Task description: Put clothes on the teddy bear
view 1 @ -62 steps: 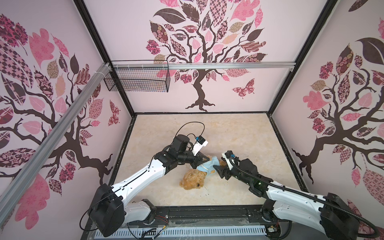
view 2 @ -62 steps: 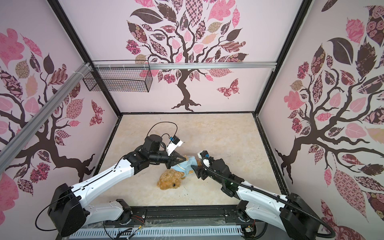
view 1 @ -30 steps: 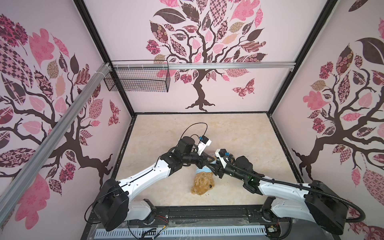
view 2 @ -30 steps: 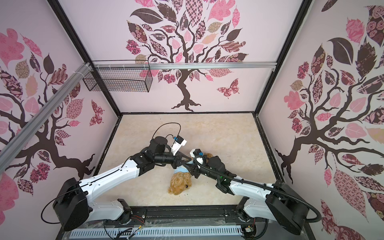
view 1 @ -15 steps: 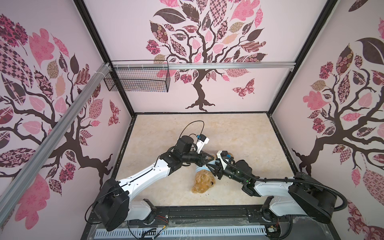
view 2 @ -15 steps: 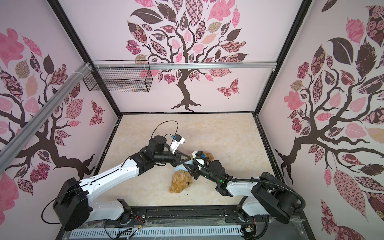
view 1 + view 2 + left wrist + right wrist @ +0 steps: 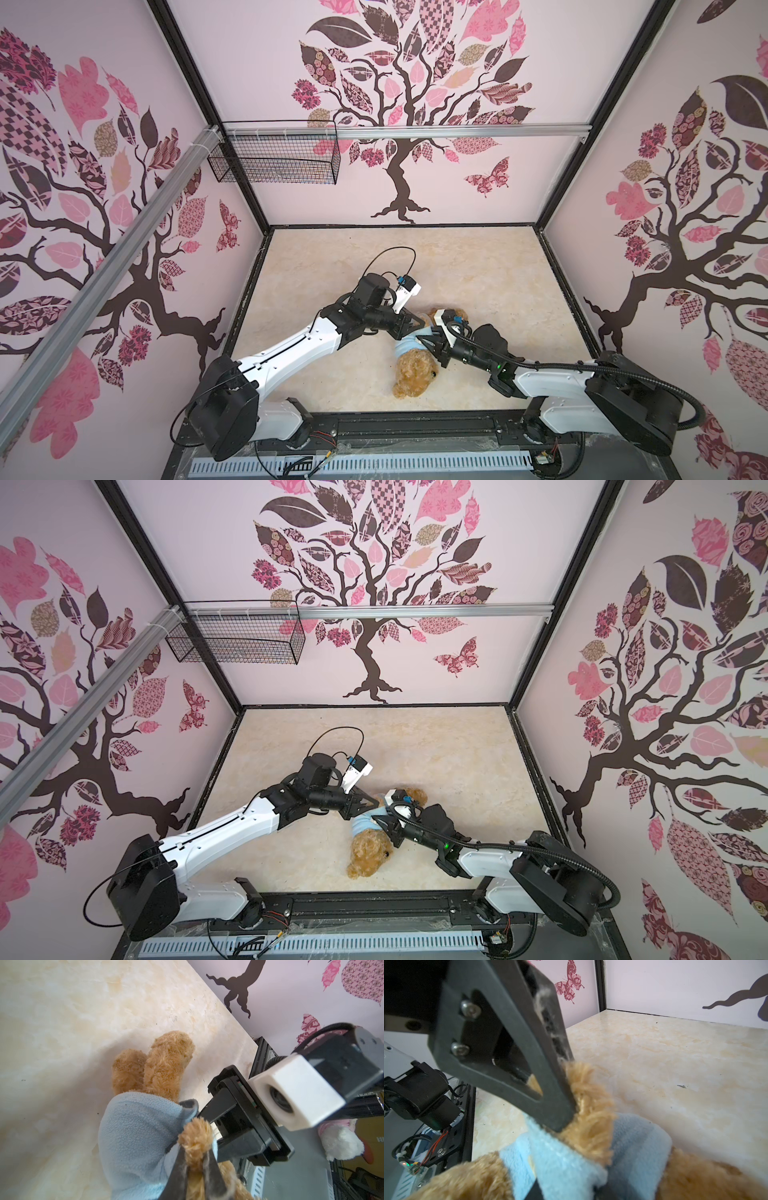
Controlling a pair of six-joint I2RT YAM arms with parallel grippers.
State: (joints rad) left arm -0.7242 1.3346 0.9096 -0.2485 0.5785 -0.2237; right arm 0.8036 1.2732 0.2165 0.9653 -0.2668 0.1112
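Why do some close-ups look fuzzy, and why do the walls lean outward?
In the right wrist view the teddy bear and the right gripper sit close to the lens and blur, and the floor shows a sheen; the left wrist view keeps the blue shirt crisp; in both top views the walls splay, likely from a wide lens.

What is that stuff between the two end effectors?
The teddy bear, its body in a light-blue shirt, lies between the left end effector and the right end effector; both top views show it.
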